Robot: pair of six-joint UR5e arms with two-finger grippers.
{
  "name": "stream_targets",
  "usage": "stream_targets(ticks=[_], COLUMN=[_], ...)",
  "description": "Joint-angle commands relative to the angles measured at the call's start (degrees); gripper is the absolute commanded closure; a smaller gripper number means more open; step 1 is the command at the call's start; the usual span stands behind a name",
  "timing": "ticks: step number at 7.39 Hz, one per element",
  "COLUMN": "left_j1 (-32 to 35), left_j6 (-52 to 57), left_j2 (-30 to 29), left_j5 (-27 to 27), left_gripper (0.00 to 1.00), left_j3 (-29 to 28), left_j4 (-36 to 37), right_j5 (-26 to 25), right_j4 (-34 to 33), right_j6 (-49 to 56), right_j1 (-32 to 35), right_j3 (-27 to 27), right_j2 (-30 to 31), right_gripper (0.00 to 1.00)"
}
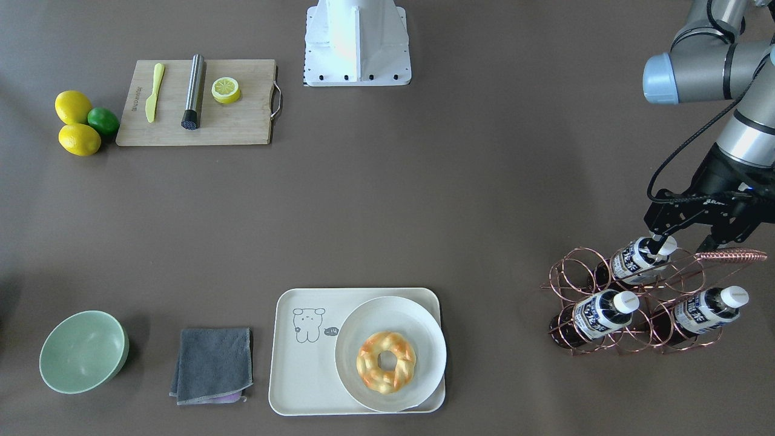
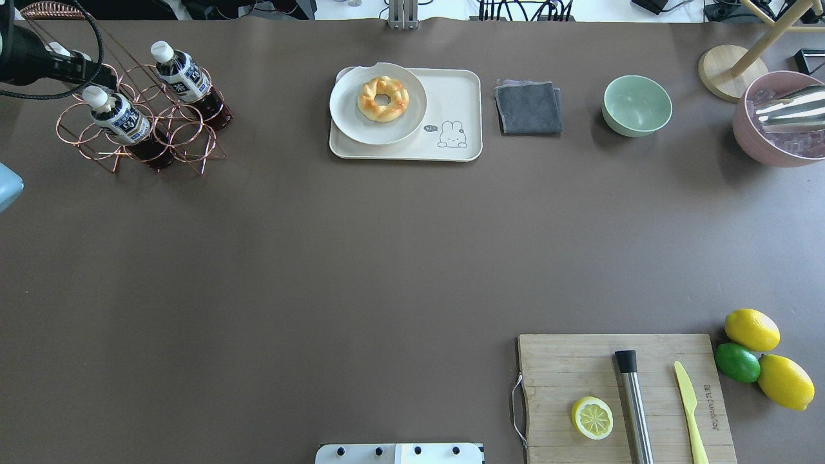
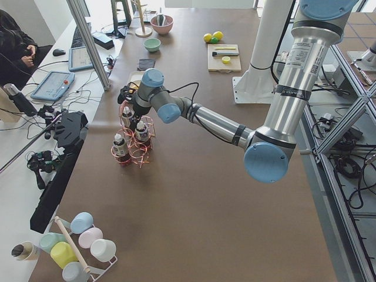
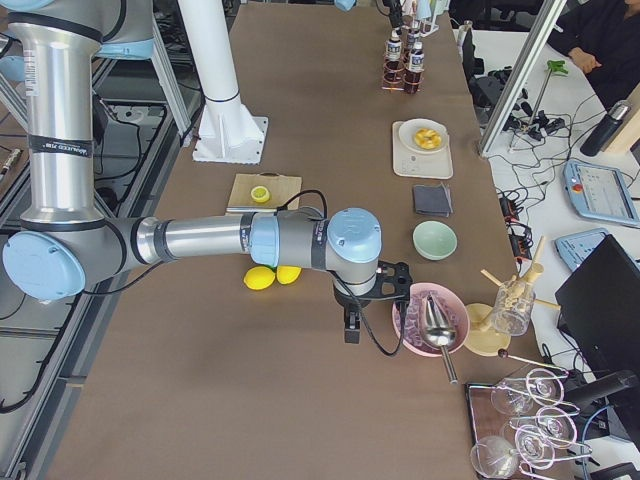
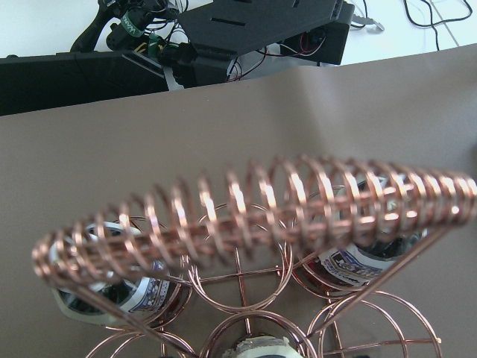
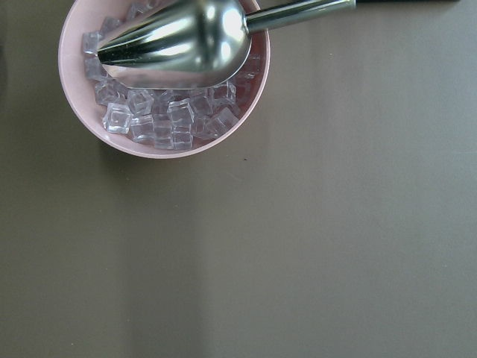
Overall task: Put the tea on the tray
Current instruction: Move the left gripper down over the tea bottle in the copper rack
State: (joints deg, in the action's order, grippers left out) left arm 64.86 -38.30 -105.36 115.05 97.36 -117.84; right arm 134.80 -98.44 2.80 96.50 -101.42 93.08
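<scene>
Three tea bottles stand in a copper wire rack: one at the back and two in front. My left gripper is open at the back bottle's white cap, with a finger touching the cap. In the overhead view it is at the far left over the rack. The cream tray with the bear drawing carries a white plate with a doughnut. My right gripper shows only in the exterior right view, next to a pink bowl; it is open.
A grey cloth and a green bowl lie beside the tray. A cutting board holds a knife, a steel cylinder and a lemon half; lemons and a lime lie next to it. A pink bowl of ice holds a scoop.
</scene>
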Motion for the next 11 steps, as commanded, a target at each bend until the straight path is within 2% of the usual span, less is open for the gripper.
stream_targets(ticks=[1, 5, 7, 8, 11], left_j1=[-0.35, -0.79, -1.05, -1.05, -1.14], left_j6=[0.24, -0.37, -1.17, -1.17, -1.25], left_j2=[0.33, 2.87, 2.79, 2.79, 2.53], left_j5=[-0.79, -0.71, -0.79, -0.79, -0.79], left_gripper=[0.20, 0.20, 0.40, 0.46, 0.48], left_j3=[-0.07, 0.72, 0.72, 0.72, 0.72], left_j4=[-0.54, -3.44, -3.36, -3.36, -3.36], right_j5=[-0.06, -0.06, -0.06, -0.06, -0.06], right_j4=[0.00, 0.00, 0.09, 0.09, 0.00], right_j6=[-0.07, 0.02, 0.02, 0.10, 0.10], right_j1=[0.00, 0.00, -0.09, 0.00, 0.00], right_j3=[0.17, 0.25, 0.25, 0.25, 0.34], right_j2=[0.17, 0.17, 0.17, 0.17, 0.17], right_gripper=[0.00, 0.00, 0.00, 0.00, 0.00])
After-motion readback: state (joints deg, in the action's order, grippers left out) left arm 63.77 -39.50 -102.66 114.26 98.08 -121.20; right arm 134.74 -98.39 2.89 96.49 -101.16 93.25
